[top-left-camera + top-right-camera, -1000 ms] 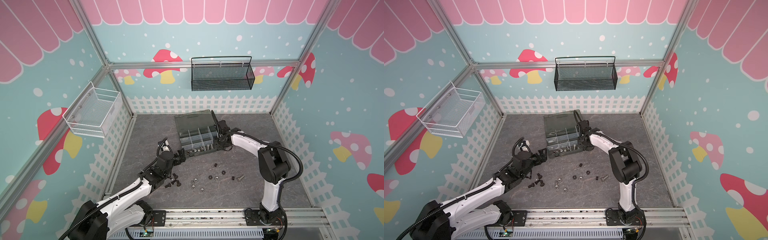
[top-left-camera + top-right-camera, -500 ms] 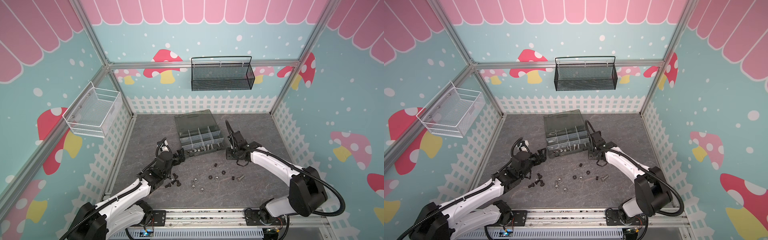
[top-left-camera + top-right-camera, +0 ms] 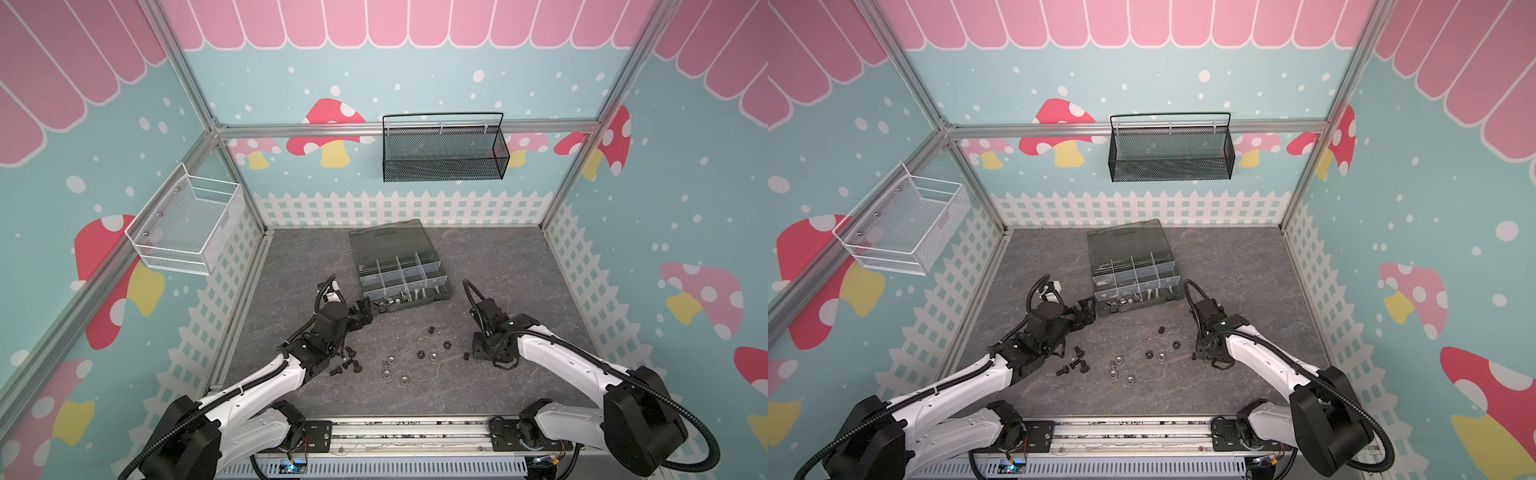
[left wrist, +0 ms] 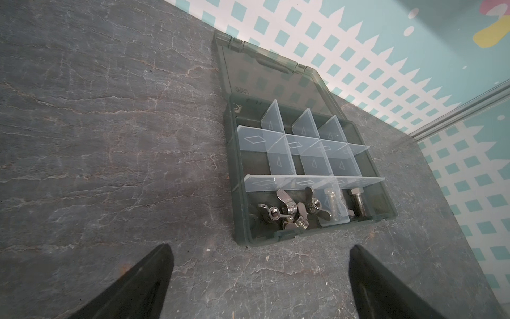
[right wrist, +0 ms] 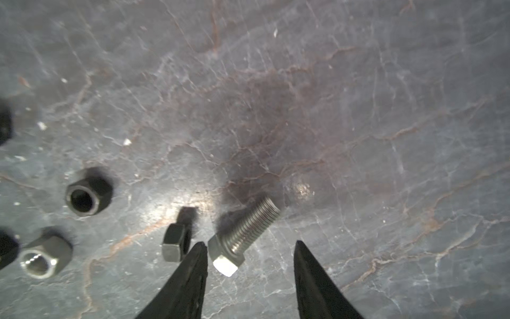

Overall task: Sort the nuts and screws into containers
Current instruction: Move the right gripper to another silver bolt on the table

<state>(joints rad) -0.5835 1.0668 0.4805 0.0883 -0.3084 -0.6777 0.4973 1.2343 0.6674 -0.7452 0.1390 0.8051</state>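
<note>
Left claw [image 4: 259,248]: fingers flung wide apart, nothing between them, well above the counter [image 3: 498,270], aimed at the box and just short of its front wall.
Right claw [image 5: 249,243]: fingers apart, tips down near the counter, straddling the silver bolt; not clamped, there's a clear gap on one side.
Silver bolt [image 5: 245,234]: lying flat on the counter, hex head between the fingertips and just beside one of them, threaded end pointing away.
Black nut on edge [image 5: 176,245]: standing just outside that same finger, close to the bolt head.
Flat black nut [image 5: 88,197]: further off, hole facing up.
Silver nut [image 5: 45,256]: flat on the counter, beyond the black ones.
Box [image 4: 240,221]: open towards the back of the counter, lid [image 4: 276,82] folded back behind it, clear dividers forming a grid of compartments [image 4: 281,163].
Wing nuts [image 4: 292,210]: piled in the box's front row.
Stored bolts [image 4: 358,204]: two silver ones, same front row, beside the wing nuts.
Black screws [image 3: 347,365]: loose cluster right by the left arm.
Loose silver nuts [image 3: 390,368]: mid-counter, between the two arms.
Loose black nuts [image 3: 446,345]: scattered towards the right claw.
</note>
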